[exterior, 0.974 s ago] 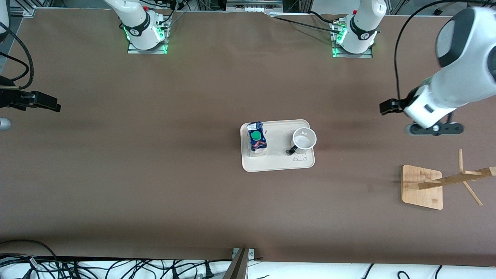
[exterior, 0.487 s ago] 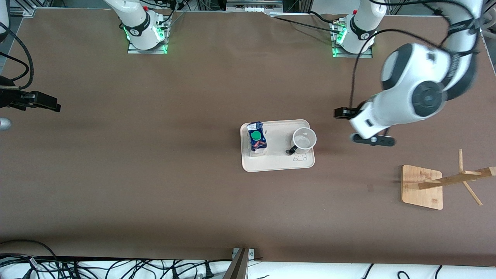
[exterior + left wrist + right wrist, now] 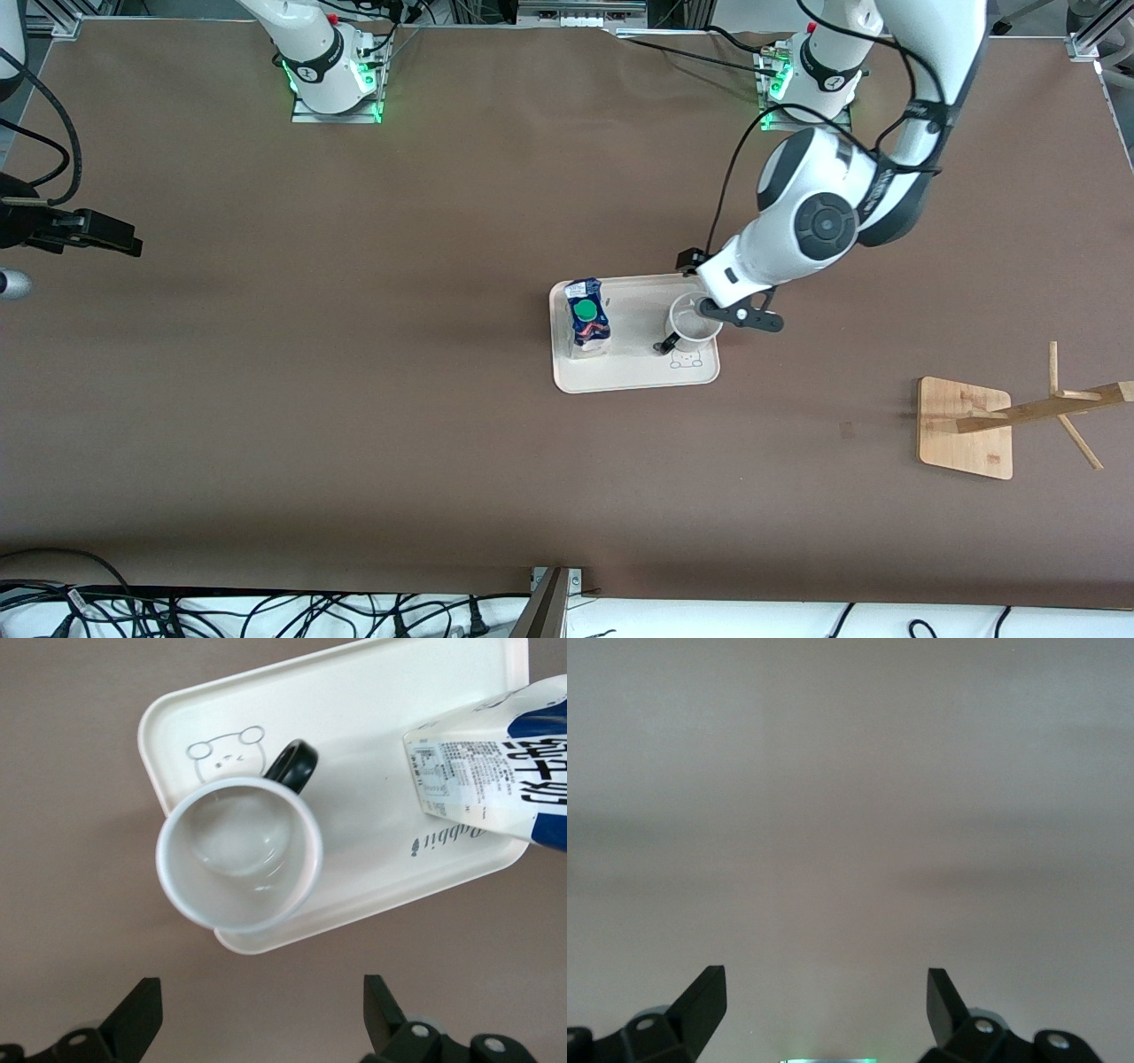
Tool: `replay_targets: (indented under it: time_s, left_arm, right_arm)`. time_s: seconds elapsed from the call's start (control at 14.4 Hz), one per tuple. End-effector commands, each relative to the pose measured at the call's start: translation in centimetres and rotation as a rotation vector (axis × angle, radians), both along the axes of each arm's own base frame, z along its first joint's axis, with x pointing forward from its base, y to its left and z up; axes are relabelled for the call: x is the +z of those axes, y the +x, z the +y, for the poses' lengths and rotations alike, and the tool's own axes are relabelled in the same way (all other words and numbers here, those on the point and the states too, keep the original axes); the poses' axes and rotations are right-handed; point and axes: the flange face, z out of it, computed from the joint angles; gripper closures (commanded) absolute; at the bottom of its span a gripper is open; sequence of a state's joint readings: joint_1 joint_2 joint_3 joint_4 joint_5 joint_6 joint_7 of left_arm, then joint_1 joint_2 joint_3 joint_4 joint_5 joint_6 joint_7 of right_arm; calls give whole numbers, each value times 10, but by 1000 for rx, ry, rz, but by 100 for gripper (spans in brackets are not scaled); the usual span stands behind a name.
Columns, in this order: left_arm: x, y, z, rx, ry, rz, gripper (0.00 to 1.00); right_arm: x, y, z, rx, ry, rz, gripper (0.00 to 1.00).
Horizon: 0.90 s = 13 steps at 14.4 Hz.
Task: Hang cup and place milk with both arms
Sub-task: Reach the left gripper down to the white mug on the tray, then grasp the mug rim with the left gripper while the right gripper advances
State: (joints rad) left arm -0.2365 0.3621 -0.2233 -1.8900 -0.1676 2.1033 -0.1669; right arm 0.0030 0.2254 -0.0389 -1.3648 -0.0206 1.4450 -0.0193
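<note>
The white cup (image 3: 694, 319) with a black handle stands upright on a cream tray (image 3: 633, 368), at the tray's end toward the left arm. The blue and white milk (image 3: 586, 317) with a green cap stands at the tray's other end. My left gripper (image 3: 722, 292) is over the tray's edge beside the cup, opposite the handle. In the left wrist view its fingers (image 3: 142, 1010) are open and empty, with the cup (image 3: 239, 855), milk (image 3: 496, 771) and tray (image 3: 372, 691) in sight. My right gripper (image 3: 97, 235) waits at the right arm's end of the table, open (image 3: 824, 1010) over bare table.
A wooden cup rack (image 3: 966, 425) with slanted pegs stands toward the left arm's end of the table, nearer the front camera than the tray. A bear drawing (image 3: 685, 358) marks the tray by the cup. Cables lie along the table's front edge.
My left arm has swung from above the rack's end of the table toward the tray and now hangs by the cup. The right arm has not moved.
</note>
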Motion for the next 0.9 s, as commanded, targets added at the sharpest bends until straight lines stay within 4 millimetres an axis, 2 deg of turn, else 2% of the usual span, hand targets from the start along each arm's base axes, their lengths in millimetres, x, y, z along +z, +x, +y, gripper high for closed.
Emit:
replay_targets:
  time_s: [0.0, 0.28, 0.42, 0.49, 0.56, 0.63, 0.77, 0.83]
  left_arm:
    - [-26, 3, -11, -10, -24, -15, 0]
    - [-57, 4, -23, -15, -37, -38, 2]
    - [-63, 6, -23, -50, -22, -56, 18]
    - [-66, 7, -23, -78, -13, -67, 22]
    - [-67, 9, -23, -86, -12, -83, 30]
    - [-70, 9, -23, -89, -12, -89, 42]
    - [-72, 10, -23, -106, -16, -91, 74]
    - [-72, 10, -22, -121, -19, -93, 85]
  right_arm:
    - [-1, 1, 5, -2, -8, 14, 0]
    - [-11, -4, 4, -5, -12, 77, 0]
    - [-23, 2, 9, -2, 24, 87, 0]
    - [-30, 6, 17, 8, 66, 92, 0]
    - [-38, 12, 27, 14, 102, 86, 0]
    - [-44, 18, 36, 19, 129, 72, 0]
    - [-64, 29, 57, 25, 165, 70, 0]
    - [-72, 35, 68, 32, 178, 62, 0]
